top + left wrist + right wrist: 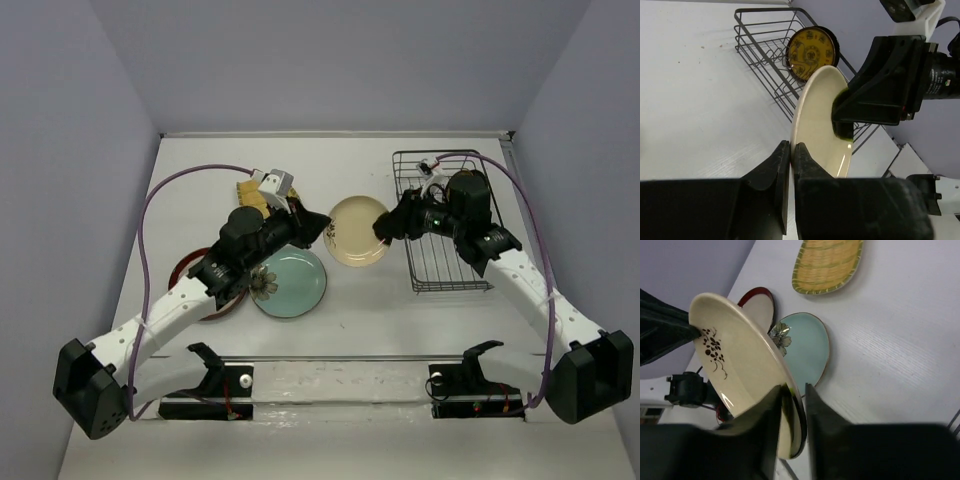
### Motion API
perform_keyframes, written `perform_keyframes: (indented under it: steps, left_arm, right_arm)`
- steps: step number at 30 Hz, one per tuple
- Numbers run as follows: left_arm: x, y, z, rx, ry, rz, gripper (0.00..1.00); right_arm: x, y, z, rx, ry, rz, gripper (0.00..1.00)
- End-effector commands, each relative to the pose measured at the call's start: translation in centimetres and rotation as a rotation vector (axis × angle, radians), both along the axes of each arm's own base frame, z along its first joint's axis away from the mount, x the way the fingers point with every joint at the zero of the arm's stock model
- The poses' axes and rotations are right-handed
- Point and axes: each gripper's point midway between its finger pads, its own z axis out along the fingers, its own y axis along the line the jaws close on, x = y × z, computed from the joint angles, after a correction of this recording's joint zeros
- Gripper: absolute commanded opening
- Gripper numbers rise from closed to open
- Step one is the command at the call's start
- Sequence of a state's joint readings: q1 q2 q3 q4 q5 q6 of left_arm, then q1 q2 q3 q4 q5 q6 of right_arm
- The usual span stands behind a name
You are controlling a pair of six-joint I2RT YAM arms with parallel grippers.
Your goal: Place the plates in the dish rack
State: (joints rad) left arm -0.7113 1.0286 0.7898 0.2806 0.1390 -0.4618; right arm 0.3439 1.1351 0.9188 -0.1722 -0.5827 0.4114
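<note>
The small cream round plate [358, 232] hangs tilted in the air between both grippers, left of the dish rack [440, 270]. My left gripper [325, 228] is shut on its left rim, as the left wrist view shows [791, 145]. My right gripper [385, 228] is closed on the opposite rim, as the right wrist view shows [792, 387]. The plate [735, 355] has a dark flower sprig. The ochre patterned plate [812, 52] stands in the black wire rack [760, 50]. The glossy black plate stands just behind it.
The pale teal flower plate [290, 285] lies flat under my left arm. The red-brown-rimmed plate [195, 272] lies to its left, partly covered by the arm. The yellow ribbed plate [250, 192] lies behind them. A rail [340, 358] runs along the near edge.
</note>
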Motion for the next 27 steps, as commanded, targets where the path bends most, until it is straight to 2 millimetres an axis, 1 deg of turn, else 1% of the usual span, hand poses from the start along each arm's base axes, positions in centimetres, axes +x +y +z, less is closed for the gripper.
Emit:
perform_keyframes:
  steps: [1,2,4,5,6,7,8,9,10,11,12,13,15,16,17,18,19,20,21,22,23,24,25,26,27]
  left_arm:
    - [-2.1,-0.5,3.0,-0.079,-0.092,-0.104,0.06]
    - [-2.4,-0.4,3.0,-0.076,-0.093,-0.109,0.06]
    - [-2.7,-0.1,2.8,-0.057,-0.090,-0.111,0.28]
    - [-2.8,0.1,2.6,-0.042,-0.091,-0.108,0.42]
    - [-2.9,0.3,2.4,-0.020,-0.092,-0.108,0.69]
    - [-2.9,0.9,1.6,0.038,-0.088,-0.095,0.79]
    - [-3.1,1.6,1.8,0.055,-0.105,-0.078,0.94]
    - [-3.3,1.9,1.6,0.077,-0.110,-0.080,0.99]
    - [-3.5,2.5,0.6,0.130,-0.112,-0.074,0.99]
    - [-4.0,3.1,0.7,0.138,-0.126,-0.074,0.99]
    - [-4.2,3.4,0.2,0.155,-0.128,-0.073,0.99]
    - [-4.4,3.7,-1.0,0.180,-0.117,-0.072,0.99]
    - [-4.6,4.5,-1.3,0.187,-0.131,-0.049,0.99]
    - [-4.2,5.0,-1.4,0.200,-0.137,-0.009,0.99]
    - [-4.1,5.5,-0.9,0.219,-0.156,0.007,0.99]
    - [-3.8,6.0,-0.5,0.233,-0.171,0.036,0.99]
    - [-3.7,6.3,-0.1,0.232,-0.187,0.050,0.99]
    - [-3.8,6.7,0.3,0.231,-0.205,0.058,0.99]
    - [-3.9,6.8,0.5,0.225,-0.208,0.064,0.99]
    - [-4.1,6.8,0.5,0.219,-0.212,0.056,0.99]
    - [-4.3,6.6,0.7,0.211,-0.216,0.042,0.99]
    - [-4.6,6.4,0.9,0.203,-0.220,0.025,0.99]
    - [-4.7,6.4,1.0,0.201,-0.222,0.021,0.99]
    - [-4.8,6.4,1.1,0.199,-0.225,0.017,0.99]
    - [-4.9,6.4,1.1,0.197,-0.225,0.014,0.99]
  right_arm:
    - [-1.3,1.5,3.4,0.114,-0.079,0.099,0.07]
    - [-1.5,1.4,3.6,0.123,-0.080,0.095,0.07]
    - [-1.3,1.0,4.3,0.126,-0.101,0.054,0.07]
    - [-1.2,0.7,4.4,0.119,-0.113,0.035,0.07]
    - [-0.9,0.4,4.5,0.107,-0.125,0.008,0.07]
    - [0.0,-0.6,4.0,0.064,-0.122,-0.072,0.07]
    - [1.2,-2.2,3.8,0.006,-0.155,-0.176,0.07]
    - [1.2,-2.7,3.6,-0.017,-0.150,-0.180,0.07]
    - [2.4,-4.7,3.2,-0.093,-0.144,-0.305,0.07]
    - [3.8,-7.3,3.2,-0.183,-0.175,-0.443,0.07]
    - [4.3,-8.7,3.1,-0.234,-0.181,-0.508,0.07]
    - [4.7,-10.4,3.7,-0.288,-0.194,-0.590,0.07]
    - [5.4,-13.4,4.5,-0.398,-0.228,-0.714,0.07]
    - [5.8,-15.9,4.9,-0.479,-0.240,-0.837,0.07]
    - [5.9,-17.4,5.8,-0.518,-0.252,-0.900,0.07]
    - [6.1,-19.3,5.8,-0.605,-0.260,-0.975,0.07]
    - [6.2,-19.8,6.1,-0.633,-0.265,-0.996,0.07]
    - [6.5,-20.6,6.8,-0.664,-0.276,-1.018,0.07]
    - [7.0,-21.6,6.5,-0.707,-0.261,-1.055,0.07]
    - [7.3,-21.7,6.5,-0.727,-0.259,-1.060,0.07]
    - [7.6,-22.4,6.5,-0.748,-0.253,-1.081,0.07]
    - [7.9,-23.3,7.0,-0.768,-0.251,-1.111,0.07]
    - [8.2,-23.7,6.9,-0.783,-0.243,-1.118,0.07]
    - [8.9,-24.1,6.1,-0.813,-0.224,-1.118,0.07]
    - [9.2,-24.5,6.2,-0.825,-0.219,-1.130,0.07]
